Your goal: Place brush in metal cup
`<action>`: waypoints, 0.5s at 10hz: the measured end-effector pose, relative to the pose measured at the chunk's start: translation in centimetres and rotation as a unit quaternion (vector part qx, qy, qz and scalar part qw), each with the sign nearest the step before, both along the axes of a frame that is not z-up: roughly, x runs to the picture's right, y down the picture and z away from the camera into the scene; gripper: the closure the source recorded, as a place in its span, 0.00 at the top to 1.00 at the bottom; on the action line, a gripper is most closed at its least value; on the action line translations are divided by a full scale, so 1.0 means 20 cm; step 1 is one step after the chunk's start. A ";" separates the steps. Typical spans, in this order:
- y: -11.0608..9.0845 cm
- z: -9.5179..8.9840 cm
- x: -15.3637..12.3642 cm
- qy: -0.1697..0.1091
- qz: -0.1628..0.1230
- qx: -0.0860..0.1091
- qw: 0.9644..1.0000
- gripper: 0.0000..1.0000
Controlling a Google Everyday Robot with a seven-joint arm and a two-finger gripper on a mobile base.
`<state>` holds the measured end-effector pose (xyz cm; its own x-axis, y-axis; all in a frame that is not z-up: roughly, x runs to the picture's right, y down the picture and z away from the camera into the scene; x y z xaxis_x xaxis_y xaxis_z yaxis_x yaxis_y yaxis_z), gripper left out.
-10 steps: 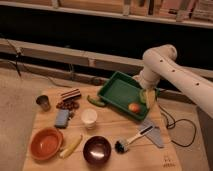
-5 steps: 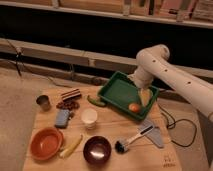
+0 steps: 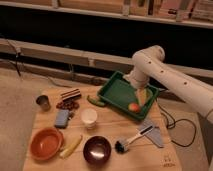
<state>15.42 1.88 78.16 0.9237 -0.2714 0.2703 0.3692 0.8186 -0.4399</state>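
Observation:
The brush (image 3: 131, 139) lies on the wooden table at the front right, its black bristle head toward the front and its slim pale handle pointing back right. The metal cup (image 3: 43, 102) stands upright at the table's far left. My gripper (image 3: 142, 95) hangs at the end of the white arm, well above the right part of the green tray, well behind the brush and far to the right of the metal cup. It holds nothing that I can make out.
A green tray (image 3: 114, 90) with an orange fruit (image 3: 133, 107) sits at the back right. Also on the table are a white paper cup (image 3: 89, 118), orange bowl (image 3: 46, 143), dark bowl (image 3: 97, 150), yellow stick (image 3: 71, 146), blue block (image 3: 62, 118) and grey object (image 3: 154, 135).
The arm has swung a little to the left, carrying the gripper further over the green tray. The objects on the table have not moved.

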 end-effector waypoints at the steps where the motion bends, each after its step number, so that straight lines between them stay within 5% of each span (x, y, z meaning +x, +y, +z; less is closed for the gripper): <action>1: 0.00 0.00 0.01 0.000 -0.002 0.001 1.000 0.90; 2: 0.02 -0.02 0.01 -0.001 -0.001 -0.002 1.000 0.82; 5: 0.19 -0.17 -0.11 -0.014 0.016 -0.012 1.000 0.80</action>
<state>13.12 5.62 74.85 0.9236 -0.2359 0.3022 0.3561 0.8197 -0.4487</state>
